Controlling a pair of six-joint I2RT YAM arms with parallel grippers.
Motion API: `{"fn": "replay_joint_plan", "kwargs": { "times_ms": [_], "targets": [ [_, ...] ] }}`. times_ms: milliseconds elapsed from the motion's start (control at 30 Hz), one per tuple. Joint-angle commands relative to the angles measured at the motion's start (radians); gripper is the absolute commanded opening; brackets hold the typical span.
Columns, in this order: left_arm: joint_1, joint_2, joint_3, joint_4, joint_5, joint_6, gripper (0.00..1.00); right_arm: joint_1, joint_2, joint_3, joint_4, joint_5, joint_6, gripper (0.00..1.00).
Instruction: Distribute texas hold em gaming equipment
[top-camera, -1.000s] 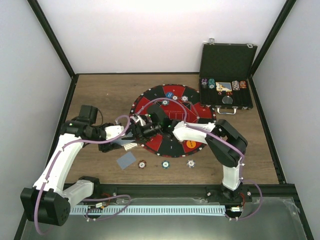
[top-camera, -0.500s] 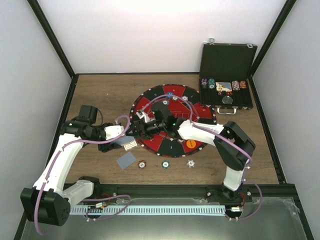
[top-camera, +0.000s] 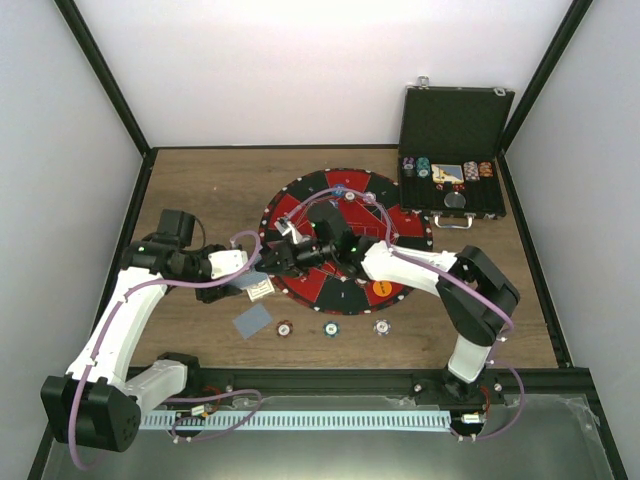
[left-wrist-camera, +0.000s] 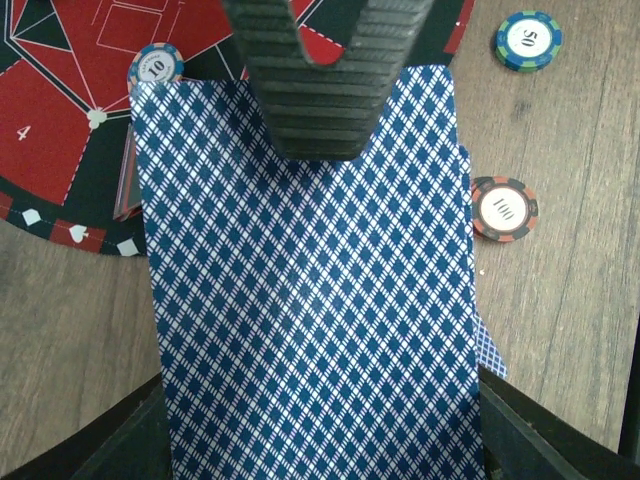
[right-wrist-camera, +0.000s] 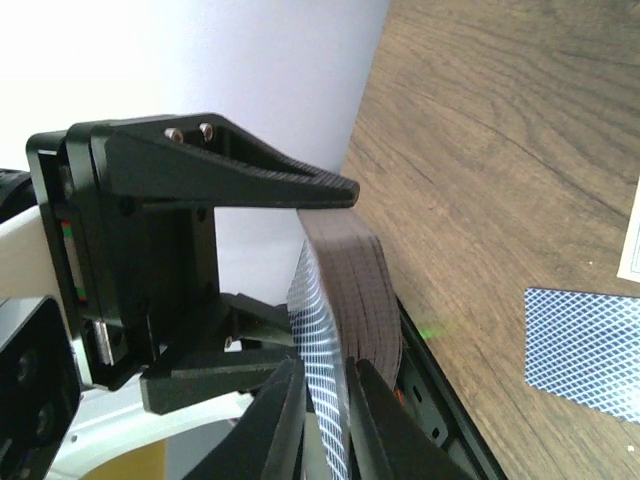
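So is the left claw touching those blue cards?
Touching: the left wrist view shows the left claw with its dark fingers against both sides of the blue cards.

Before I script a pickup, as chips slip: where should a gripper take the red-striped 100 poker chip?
Likely across its rim, from straight above: the red-striped 100 poker chip lies flat on the wooden table, leaving only its edge to pinch.

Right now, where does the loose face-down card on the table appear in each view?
Top external: face-down card, left of the 100 chip.
Left wrist: card corner only, past the deck's right edge.
Right wrist: card at lower right.
Shared landmark: the left tool clamping the deck.
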Motion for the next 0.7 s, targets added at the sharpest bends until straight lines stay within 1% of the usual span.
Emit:
{"fn": "replay_joint_plan", "kwargs": {
  "times_ms": [0,67,167,333,467,567,667],
  "targets": [
    [0.0,0.001,-0.006,0.027,0.001,-0.005,0.04,-0.006,-0.01,-0.013,0.074,-0.068,0.029,0.11],
    [0.001,0.003,-0.013,0.037,-0.012,-0.01,0.04,-0.007,-0.006,-0.018,0.105,-0.092,0.039,0.05],
    [0.0,0.007,-0.022,0.05,-0.037,-0.016,0.04,-0.019,-0.001,-0.014,0.132,-0.129,0.052,0.01],
    [0.006,0.029,-0.049,0.063,-0.079,-0.027,0.04,-0.113,-0.034,-0.023,0.128,-0.167,0.049,0.01],
    [0.022,0.059,-0.058,0.067,-0.078,-0.037,0.04,-0.221,-0.047,-0.03,0.065,-0.196,0.002,0.01],
    [0.023,0.069,-0.063,0.071,-0.074,-0.042,0.04,-0.29,-0.025,-0.029,0.031,-0.222,-0.024,0.01],
    [0.024,0.069,-0.066,0.072,-0.069,-0.04,0.04,-0.332,0.029,-0.005,0.016,-0.228,-0.048,0.01]
  ]
}}
